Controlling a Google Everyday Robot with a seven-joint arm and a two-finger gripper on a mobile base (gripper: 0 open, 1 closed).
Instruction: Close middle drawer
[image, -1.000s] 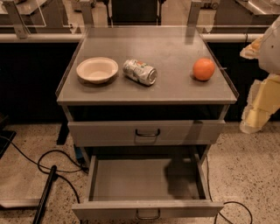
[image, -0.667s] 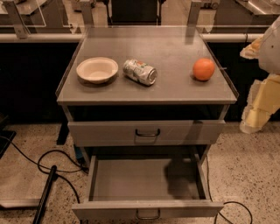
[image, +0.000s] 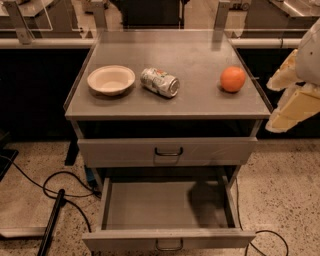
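The grey metal cabinet (image: 167, 107) has its uppermost drawer (image: 125, 150) shut, with a dark wire handle at centre. Below it the middle drawer (image: 150, 205) is pulled far out toward me; its shallow tray is empty and its slim front (image: 125, 240) sits at the bottom edge of the view. The lowest drawer is out of view. My gripper (image: 269, 109) hangs at the right edge, beside the cabinet's top right corner, well above and to the right of the open drawer. Its two pale fingers (image: 295, 107) stand apart and hold nothing.
On the cabinet top stand a white bowl (image: 111, 79), a crushed can lying on its side (image: 160, 82) and an orange (image: 233, 79). Black cables (image: 60, 187) and a dark pole (image: 52, 220) lie on the speckled floor at the left. A railing (image: 45, 43) runs behind the cabinet.
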